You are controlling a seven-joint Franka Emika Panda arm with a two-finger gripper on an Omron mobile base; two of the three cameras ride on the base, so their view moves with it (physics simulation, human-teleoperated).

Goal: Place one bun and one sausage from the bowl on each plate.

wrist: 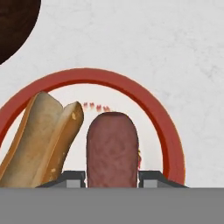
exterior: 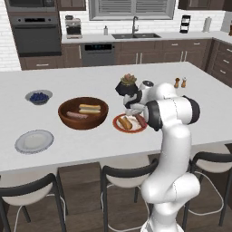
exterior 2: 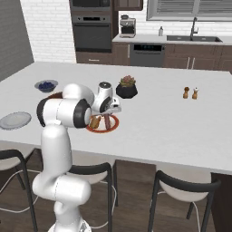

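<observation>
From my remote console, the gripper (wrist: 112, 178) grasps a sausage (wrist: 112, 148) low over the red-rimmed plate (wrist: 173, 144), a bun (wrist: 41, 140) lying at its 9 o'clock. Farther along the table (exterior: 190, 113), at 9 o'clock from the plate, the bowl (exterior: 83, 113) holds another bun (exterior: 89, 108) and sausage (exterior: 76, 115).
</observation>
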